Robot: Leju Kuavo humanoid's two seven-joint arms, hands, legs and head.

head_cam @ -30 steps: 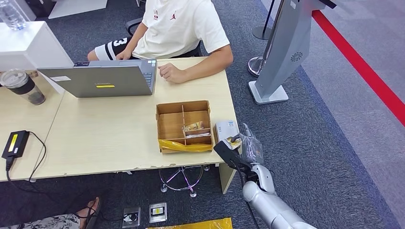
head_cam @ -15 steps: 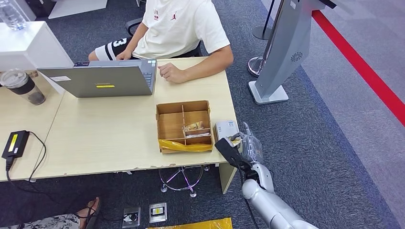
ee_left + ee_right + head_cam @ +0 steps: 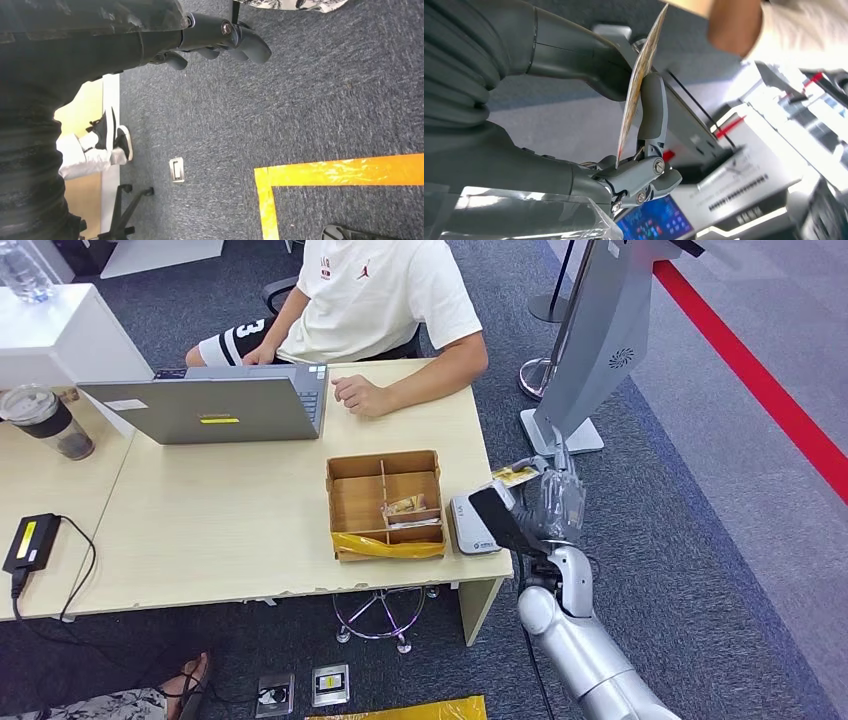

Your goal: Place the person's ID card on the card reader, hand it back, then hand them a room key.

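Head view — my right hand [image 3: 545,508] has risen from the table's near corner, where it sat low beside the reader [image 3: 473,523] a second ago, and now stands above and just past the reader's outer edge. The card [image 3: 515,475] went up with it: pinched at the top of the hand, clear of the reader, nothing touching. I take this as the lift-off after the read, so the hand-back is the step in hand and the room key is not yet begun. The person [image 3: 375,300] sits at the far side of the table [image 3: 230,530], one hand [image 3: 357,393] resting on it well beyond the reader; the laptop [image 3: 215,405] is farther along that side. The tray [image 3: 385,503] sits just beside the reader. The forearm comes up from below, the hand upright with its palm cover toward the tray.

Left wrist view — my left hand [image 3: 215,42] hangs over the carpet, fingers curled in with nothing in them.

Right wrist view — the card [image 3: 640,82] is seen edge-on, gripped between the thumb [image 3: 574,55] on one face and a finger [image 3: 652,107] on the other. It stands free beyond the grip, with a kiosk [image 3: 729,165] blurred behind it.
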